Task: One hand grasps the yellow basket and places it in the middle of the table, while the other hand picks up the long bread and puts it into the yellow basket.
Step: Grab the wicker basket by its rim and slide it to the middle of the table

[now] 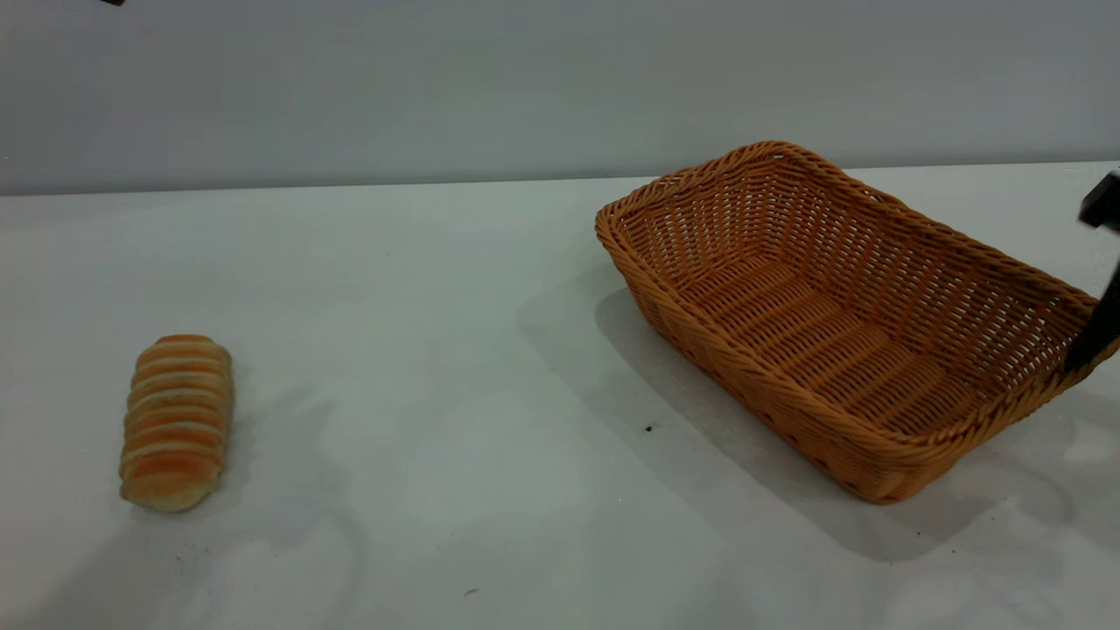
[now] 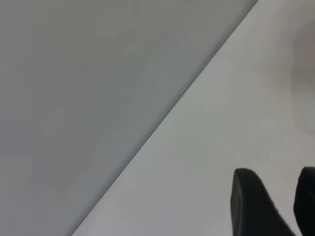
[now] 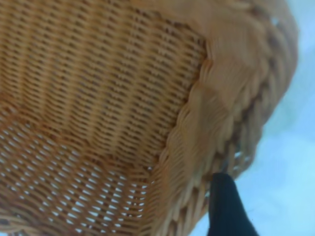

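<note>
R claw [image 1: 1094, 346] open at yellow basket [image 1: 840, 324] rim; L claw [image 2: 283, 204] spread above table [image 1: 437, 350]; long bread [image 1: 177, 422] apart.

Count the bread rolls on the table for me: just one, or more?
1. The long bread lies alone at the table's left side, far from the yellow basket on the right. The basket's visible interior is empty; nothing suggests a hidden roll.

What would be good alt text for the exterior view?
A large yellow basket sits empty at the right of a white table, with the right tool at its right-hand rim. The long bread lies alone at the far left.
</note>
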Available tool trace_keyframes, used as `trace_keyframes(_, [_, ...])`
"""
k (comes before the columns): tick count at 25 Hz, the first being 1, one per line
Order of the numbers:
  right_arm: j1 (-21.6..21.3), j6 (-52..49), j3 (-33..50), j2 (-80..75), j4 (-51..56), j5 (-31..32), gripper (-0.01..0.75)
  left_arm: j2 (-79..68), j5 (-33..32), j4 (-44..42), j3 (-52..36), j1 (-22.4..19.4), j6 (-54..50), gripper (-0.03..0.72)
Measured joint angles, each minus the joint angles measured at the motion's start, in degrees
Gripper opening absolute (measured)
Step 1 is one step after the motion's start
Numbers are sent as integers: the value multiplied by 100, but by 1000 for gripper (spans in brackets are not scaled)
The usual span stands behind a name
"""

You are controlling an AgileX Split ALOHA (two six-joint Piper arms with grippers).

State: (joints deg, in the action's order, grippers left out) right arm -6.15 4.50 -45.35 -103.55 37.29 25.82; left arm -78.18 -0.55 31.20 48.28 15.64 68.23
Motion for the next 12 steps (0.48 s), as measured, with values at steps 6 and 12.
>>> trace_keyframes(6, [58,871,6,-82,990,-76,472,0,5,0,0,0,0,283])
trace_keyframes(12, [58,994,6,-135,1158,-80,505,0,55,0,0,0,0,283])
